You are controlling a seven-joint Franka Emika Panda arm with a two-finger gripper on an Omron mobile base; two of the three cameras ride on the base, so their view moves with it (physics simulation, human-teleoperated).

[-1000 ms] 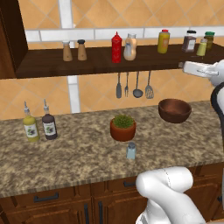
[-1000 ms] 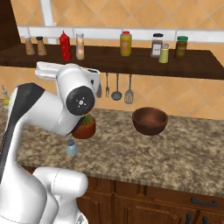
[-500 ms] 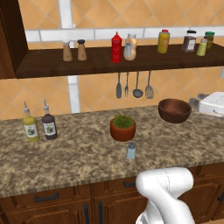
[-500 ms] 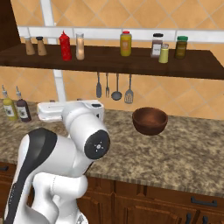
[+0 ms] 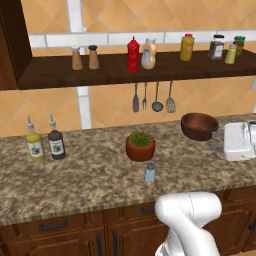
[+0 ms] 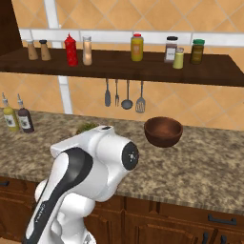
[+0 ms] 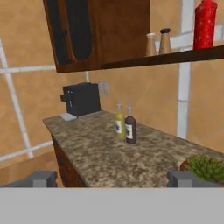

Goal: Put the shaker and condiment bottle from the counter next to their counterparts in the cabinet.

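Left base view: at the right edge, the white hand carrying the claw [image 5: 239, 141] hangs over the tabletop [image 5: 90, 175], just beside one brown bowl [image 5: 199, 125]. Well to its left stand one potted plant [image 5: 140, 145] and, just in front of that pot, the shaker [image 5: 149, 172]. Up and to the left of the claw, the condiment bottle [image 5: 148, 54] stands on the cabinet [image 5: 115, 70] beside one red squeeze bottle [image 5: 133, 54] and two brown shakers [image 5: 84, 58].

Right base view: the arm hides the pot and shaker; the bowl [image 6: 163, 131] lies uncovered.

Hand view: claw [image 7: 112, 179] spread wide, fingertips [image 7: 183, 178] empty, touching nothing. Ahead stand two bottles [image 7: 125, 124] and one black coffee machine [image 7: 80, 99].
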